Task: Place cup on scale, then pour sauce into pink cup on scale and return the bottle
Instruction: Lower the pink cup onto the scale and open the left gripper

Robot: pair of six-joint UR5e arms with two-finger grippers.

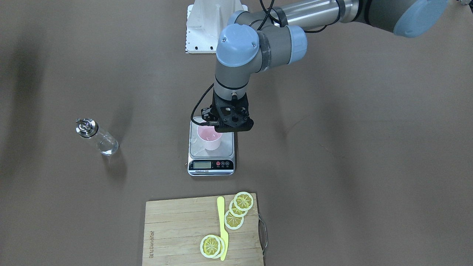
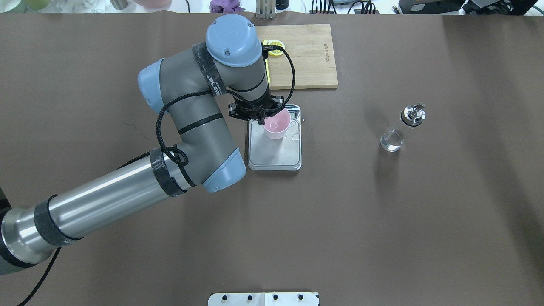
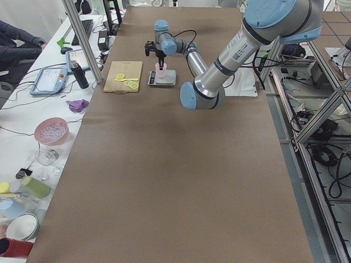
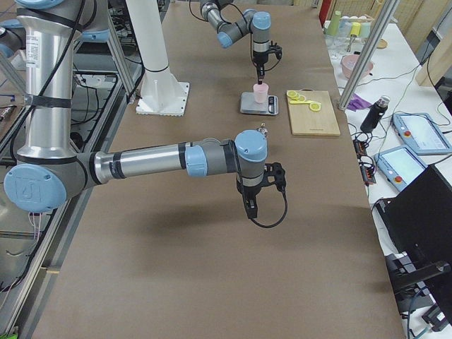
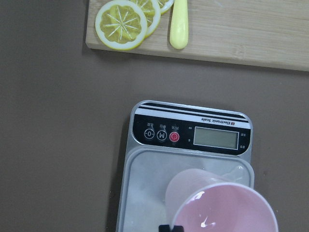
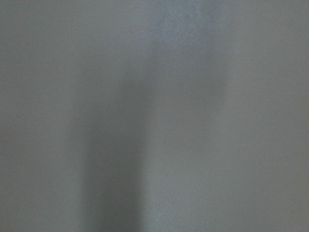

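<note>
**Cup** (image 1: 210, 138): pale pink, upright on the steel platform of the scale (image 1: 211, 165), mouth open upward, behind the display strip. A small glint shows at its bottom (liquid or reflection, not clear which). Pale smears lie on the platform beside it.

**Left gripper** (image 1: 226, 123): directly over the cup, on the robot's side of it, pointing down. In the left wrist view one dark fingertip (image 5: 166, 227) sits right at the cup's rim. The wrist hides the jaws in the overhead and front views, but they are closed and pinch the rim.

**Bottle** (image 1: 97, 136): clear glass with a chrome spout cap, standing on the table (image 1: 332, 166), well apart from the scale, on the robot's right. Nothing touches it.

**Sauce** (image 1: 107, 146): colourless, seen low in the bottle.

**Right gripper** (image 4: 253, 210): pointing down over bare table, well apart from the scale. It shows only in the right side view (its wrist camera gives grey blur), so I cannot tell how its jaws stand.

**Board** (image 1: 177, 229): wooden, beyond the scale's display end, bearing lemon slices (image 1: 211, 245) and a yellow knife (image 1: 223, 229).
</note>
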